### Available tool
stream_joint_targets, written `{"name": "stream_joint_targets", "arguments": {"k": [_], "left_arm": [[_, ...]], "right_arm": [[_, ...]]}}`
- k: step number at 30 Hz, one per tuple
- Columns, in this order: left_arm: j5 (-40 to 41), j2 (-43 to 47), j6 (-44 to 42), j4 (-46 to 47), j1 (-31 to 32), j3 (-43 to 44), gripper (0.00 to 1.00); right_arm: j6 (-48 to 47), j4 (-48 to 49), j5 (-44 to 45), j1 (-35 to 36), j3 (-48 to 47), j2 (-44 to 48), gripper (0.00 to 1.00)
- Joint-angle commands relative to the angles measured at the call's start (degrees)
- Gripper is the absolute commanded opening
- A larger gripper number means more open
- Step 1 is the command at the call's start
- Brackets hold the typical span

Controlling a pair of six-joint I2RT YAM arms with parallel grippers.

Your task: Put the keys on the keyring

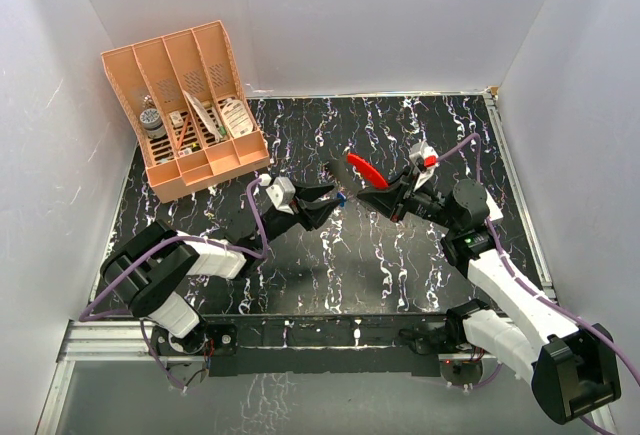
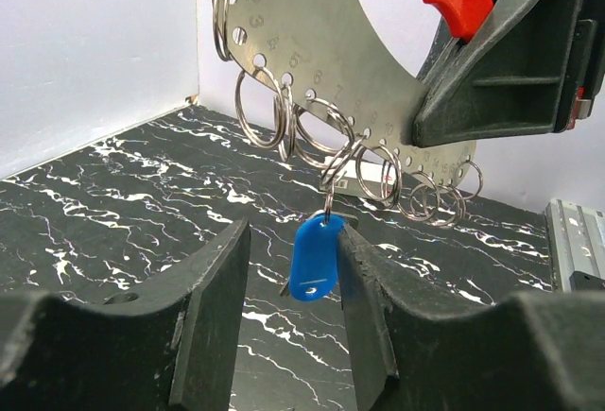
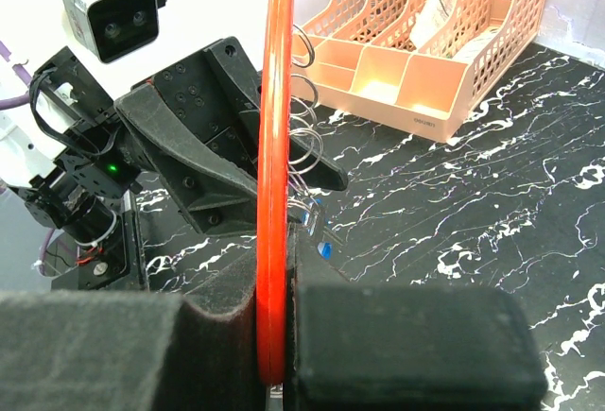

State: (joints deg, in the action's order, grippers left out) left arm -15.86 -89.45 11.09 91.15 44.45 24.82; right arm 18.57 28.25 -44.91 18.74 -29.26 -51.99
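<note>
Threading looks nearly done: the key (image 2: 317, 258) hangs, apparently by its small ring, from the pale metal side of the keyring (image 2: 321, 52), held above mid-table. Jaws of the left gripper (image 2: 291, 241) stand apart around its blue head; the right gripper (image 3: 274, 288) is clamped on the red edge. Letting go remains.
</note>
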Motion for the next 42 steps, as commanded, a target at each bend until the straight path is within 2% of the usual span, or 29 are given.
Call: {"name": "stream_joint_targets", "arguments": {"k": [1,23,27,30,35,42], "left_arm": [[-0.6,0.7,-0.4,9.7,0.4,1.9,0.4],[-2.3,-0.8,0.9,11.0,0.4,3.0,0.27],[-2.3,-0.9,1.1,11.1,0.4,3.0,0.2],[-2.3,-1.1,1.0,11.1,0.4,3.1,0.09],[-1.2,-0.8,0.8,11.1,0.4,3.0,0.0],[-0.3,-0.1,0.8,11.0,0.4,2.6,0.0]], "right_arm": [[0.6,2.8,0.6,0.2,-3.2,0.1,0.0],[1.1,2.8,0.9,0.2,-3.2,-0.7,0.0],[1.4,2.9,0.8,0.2,-3.3,-0.7,0.0],[1.5,2.9,0.7,0.2,-3.3,-0.6,0.0],[1.7,2.6,0.7,0.2,-3.1,-0.6,0.0],[1.7,2.0,1.0,0.2,-3.4,-0.8,0.0]]}}
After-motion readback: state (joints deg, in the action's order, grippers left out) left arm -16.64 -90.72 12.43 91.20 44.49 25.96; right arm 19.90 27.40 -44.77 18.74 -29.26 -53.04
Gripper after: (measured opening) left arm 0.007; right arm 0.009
